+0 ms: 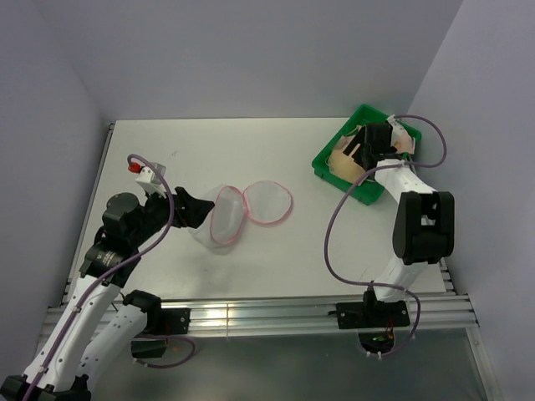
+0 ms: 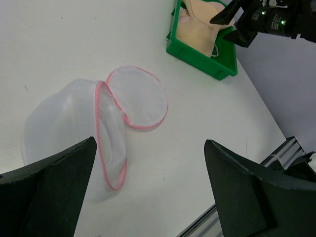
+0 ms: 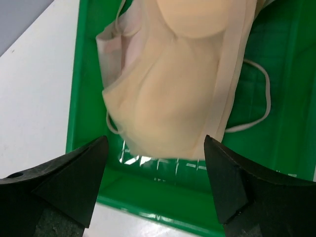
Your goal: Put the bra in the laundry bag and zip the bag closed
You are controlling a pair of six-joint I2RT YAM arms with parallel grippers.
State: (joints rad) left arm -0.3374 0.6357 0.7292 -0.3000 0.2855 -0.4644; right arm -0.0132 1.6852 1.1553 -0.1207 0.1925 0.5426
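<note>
The peach-beige bra [image 3: 173, 84] lies crumpled in the green tray [image 3: 148, 197] at the table's far right; it also shows in the top view [image 1: 344, 159] and the left wrist view [image 2: 197, 29]. My right gripper [image 3: 155, 170] hangs open just above the bra, its jaws wide apart; in the top view it [image 1: 374, 142] sits over the tray [image 1: 330, 167]. The white mesh laundry bag [image 1: 227, 215] with pink zipper trim lies unzipped mid-table, its round lid [image 1: 267, 202] flopped to the right. My left gripper [image 2: 148, 168] is open and empty, close to the bag [image 2: 74, 128].
The table's front rail [image 1: 276, 316] runs along the near edge. Walls close in on the left, back and right. The tray stands near the table's right edge. A purple cable [image 1: 334, 234] loops beside the right arm.
</note>
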